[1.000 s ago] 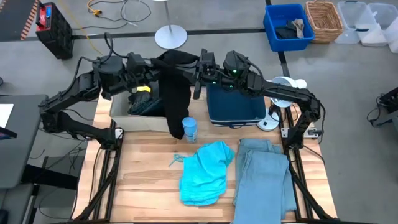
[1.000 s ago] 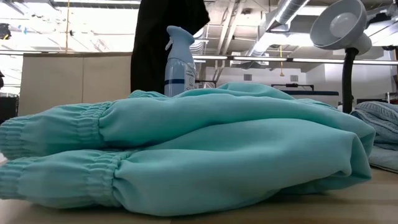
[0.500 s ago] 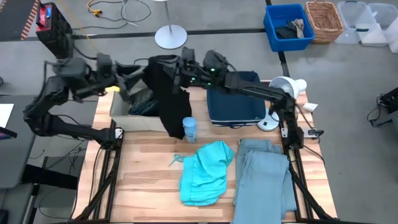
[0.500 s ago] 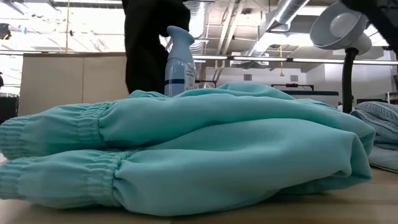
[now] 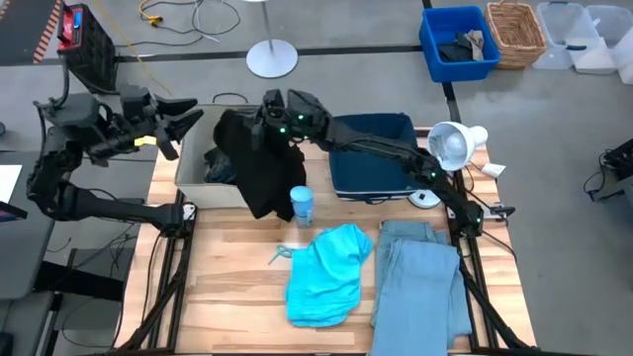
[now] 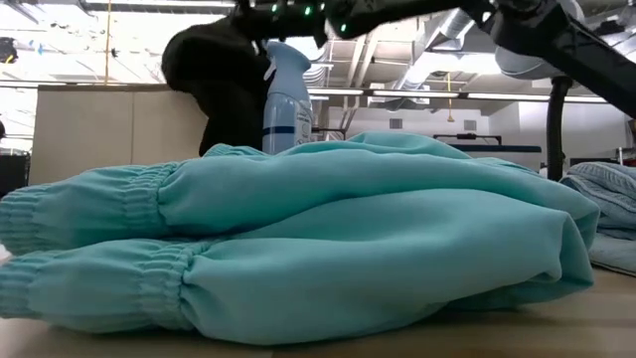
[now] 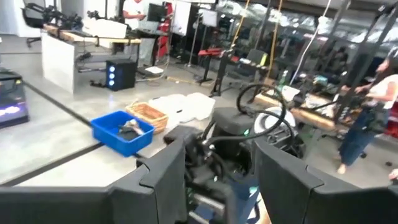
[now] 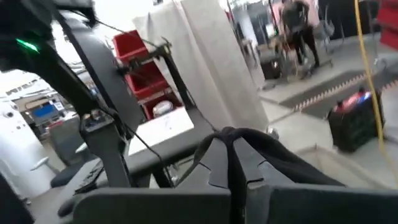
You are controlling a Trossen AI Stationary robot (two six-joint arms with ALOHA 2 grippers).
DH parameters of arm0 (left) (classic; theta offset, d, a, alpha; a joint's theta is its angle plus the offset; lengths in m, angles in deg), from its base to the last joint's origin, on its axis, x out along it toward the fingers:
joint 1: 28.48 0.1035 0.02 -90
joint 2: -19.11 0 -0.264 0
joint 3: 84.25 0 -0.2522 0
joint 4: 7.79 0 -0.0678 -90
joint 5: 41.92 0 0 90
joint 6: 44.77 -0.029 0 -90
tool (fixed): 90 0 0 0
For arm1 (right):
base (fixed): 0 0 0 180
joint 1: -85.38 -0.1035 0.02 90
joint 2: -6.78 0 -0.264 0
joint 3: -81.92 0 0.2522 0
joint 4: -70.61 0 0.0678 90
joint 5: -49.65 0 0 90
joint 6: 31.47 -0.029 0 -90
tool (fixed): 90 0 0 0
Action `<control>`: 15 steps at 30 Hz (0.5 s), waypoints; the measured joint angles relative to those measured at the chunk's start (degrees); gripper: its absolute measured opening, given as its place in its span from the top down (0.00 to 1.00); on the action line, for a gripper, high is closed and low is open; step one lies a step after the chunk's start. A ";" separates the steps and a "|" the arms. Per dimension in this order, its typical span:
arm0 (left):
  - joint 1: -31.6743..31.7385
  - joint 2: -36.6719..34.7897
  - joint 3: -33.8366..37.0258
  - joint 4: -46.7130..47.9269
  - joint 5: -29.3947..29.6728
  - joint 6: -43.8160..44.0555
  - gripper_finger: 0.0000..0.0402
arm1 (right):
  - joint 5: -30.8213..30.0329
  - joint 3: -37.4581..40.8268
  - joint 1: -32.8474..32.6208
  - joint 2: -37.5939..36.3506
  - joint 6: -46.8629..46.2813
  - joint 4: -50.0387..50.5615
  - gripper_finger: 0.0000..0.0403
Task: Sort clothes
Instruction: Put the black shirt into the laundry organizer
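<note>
a: where's your right gripper (image 5: 259, 127) at?

b: you've got it over the beige fabric box (image 5: 194, 183), fingers pressed together and pinching the top of the black garment (image 5: 253, 166). the cloth hangs from the grip, draping over the box's front edge and down just beside the spray bottle (image 5: 302, 205).

a: and your left gripper (image 5: 190, 111)?

b: it's off the table's left rear corner, fingers spread, nothing between them, well apart from the black garment.

a: the other clothes?

b: you can see the very dark green garment (image 5: 220, 166) lying inside the beige box. the turquoise garment (image 5: 326, 274) is heaped on the table (image 5: 232, 267) at the front, and the pale grey-blue trousers (image 5: 417, 287) lie just beside it on the right. the navy fabric bin (image 5: 374, 158) sits behind the trousers, next to the desk lamp (image 5: 450, 144).
</note>
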 joint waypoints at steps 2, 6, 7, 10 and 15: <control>0.00 0.00 0.02 1.33 1.05 -0.08 0.55 | 0.94 0.02 0.00 0.89 -0.26 1.02 0.94; 0.01 -0.02 0.02 3.28 1.62 -0.07 0.55 | 2.87 0.04 -0.91 1.48 0.00 1.99 0.77; 0.00 -0.02 0.02 3.37 1.66 -0.06 0.55 | 3.33 0.04 -1.10 1.48 0.62 2.10 0.72; 0.00 0.00 0.02 3.62 1.80 0.23 0.55 | 3.54 0.00 -1.81 1.21 3.94 2.97 0.53; 0.00 -0.01 0.02 4.26 2.22 0.58 0.55 | 3.48 -1.27 -2.61 -0.79 11.67 5.28 0.32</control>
